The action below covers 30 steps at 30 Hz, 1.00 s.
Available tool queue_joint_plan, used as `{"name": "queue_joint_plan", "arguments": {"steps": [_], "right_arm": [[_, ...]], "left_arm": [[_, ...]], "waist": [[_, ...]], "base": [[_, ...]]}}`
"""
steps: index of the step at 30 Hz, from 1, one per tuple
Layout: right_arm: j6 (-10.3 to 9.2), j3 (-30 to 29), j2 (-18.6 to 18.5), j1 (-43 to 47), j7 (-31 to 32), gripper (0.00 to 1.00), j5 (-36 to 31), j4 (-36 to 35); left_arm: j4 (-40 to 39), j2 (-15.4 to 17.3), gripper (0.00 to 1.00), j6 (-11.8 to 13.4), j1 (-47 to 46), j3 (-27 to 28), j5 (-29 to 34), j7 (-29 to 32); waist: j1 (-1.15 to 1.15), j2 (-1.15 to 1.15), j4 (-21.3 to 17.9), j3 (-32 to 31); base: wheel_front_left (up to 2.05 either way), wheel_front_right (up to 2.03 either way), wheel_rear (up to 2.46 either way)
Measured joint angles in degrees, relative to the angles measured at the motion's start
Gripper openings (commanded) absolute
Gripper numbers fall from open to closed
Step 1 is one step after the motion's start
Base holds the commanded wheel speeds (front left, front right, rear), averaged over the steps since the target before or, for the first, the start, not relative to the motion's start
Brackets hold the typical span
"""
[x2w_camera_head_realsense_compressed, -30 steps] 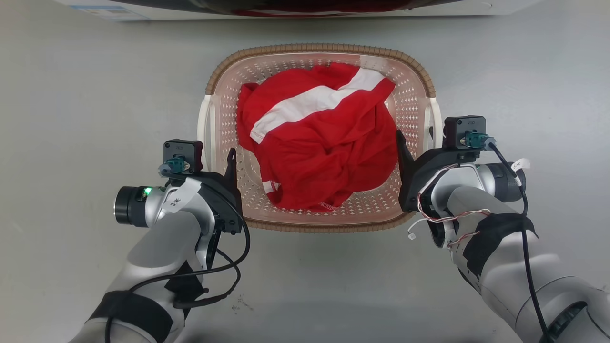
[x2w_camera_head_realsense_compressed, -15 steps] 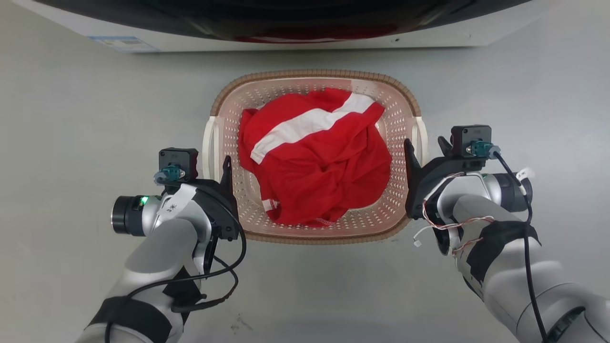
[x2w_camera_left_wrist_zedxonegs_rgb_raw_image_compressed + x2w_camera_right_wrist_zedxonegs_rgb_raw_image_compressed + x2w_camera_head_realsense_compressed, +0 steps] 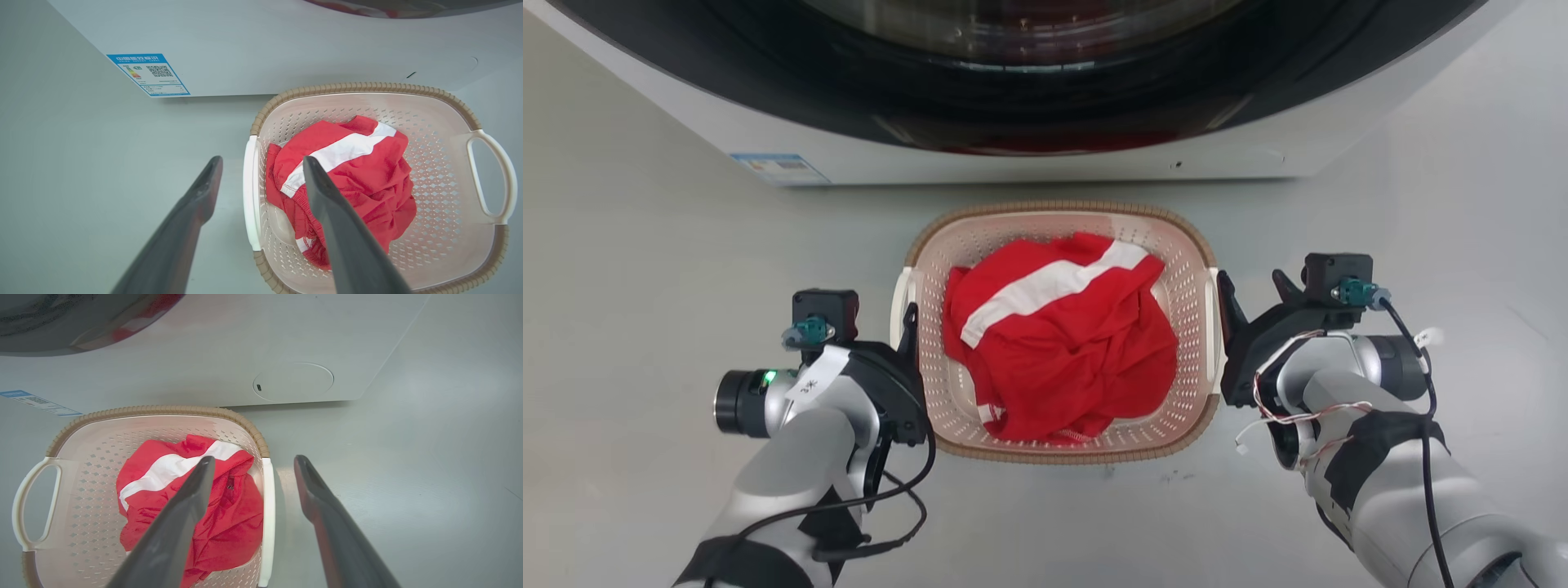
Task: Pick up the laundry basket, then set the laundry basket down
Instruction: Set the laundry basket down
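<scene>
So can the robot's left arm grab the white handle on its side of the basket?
Probably yes. The left end effector is open, and the near white handle of the laundry basket shows between its fingers in the left wrist view, with nothing in the way.

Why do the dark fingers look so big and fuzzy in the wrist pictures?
Left wrist view: the left gripper sits close to the wide-angle lens, so its fingers loom soft-edged while the laundry basket is sharp. Right wrist view: likewise the right gripper; pale sheen on the floor. Head view: even light, reflections in the washing machine's door.
</scene>
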Motion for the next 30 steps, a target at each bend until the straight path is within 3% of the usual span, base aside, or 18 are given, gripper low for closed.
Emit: {"name": "queue_joint_plan", "arguments": {"steps": [10,20,30], "right_arm": [[1.41,-0.65,0.04,4.08,-0.63,1.0,0.0,-1.15],[1.41,-4.47,0.11,9.98,-0.64,1.0,0.01,-3.88],[1.14,-7.68,-0.01,19.65,-0.63,1.0,-2.34,-9.45]], "left_arm": [[0.04,1.4,1.0,-1.23,5.05,0.83,-0.11,-0.46],[-4.79,2.49,1.0,-1.43,13.25,2.48,0.12,-0.46],[-13.66,4.08,1.0,0.76,23.61,6.11,2.72,-0.46]], "waist": [[-0.01,0.0,0.2,-8.29],[-0.01,0.0,0.3,-16.86],[-0.01,-0.01,0.54,-26.26]], "base": [[0.0,0.0,0.0],[0.0,0.0,0.0],[0.0,0.0,0.0]]}}
